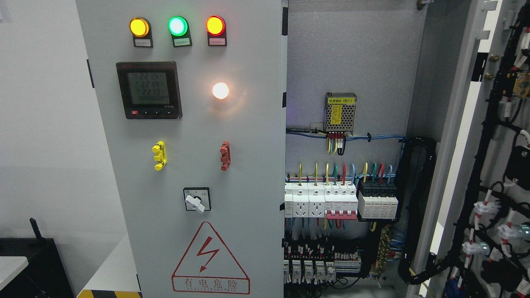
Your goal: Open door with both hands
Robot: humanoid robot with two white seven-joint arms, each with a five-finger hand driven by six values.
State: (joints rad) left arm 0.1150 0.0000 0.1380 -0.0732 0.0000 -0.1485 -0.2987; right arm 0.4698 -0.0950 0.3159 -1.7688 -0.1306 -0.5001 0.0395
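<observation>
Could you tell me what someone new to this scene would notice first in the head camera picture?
Most likely the row of three lit lamps, amber, green and red, at the top of the closed left door, with a glowing white light below them beside the dark meter screen. Next, the right door stands swung open, baring coloured wires and white breakers inside. A red lightning warning triangle sits low on the left door.

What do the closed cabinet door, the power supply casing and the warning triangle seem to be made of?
Closed cabinet door: probably sheet metal with matte grey paint, flat and evenly coated. Power supply casing: likely bare metal, perforated mesh with a dull silver sheen. Warning triangle: seemingly a printed sticker, thin red lines lying flush on the door.
</observation>
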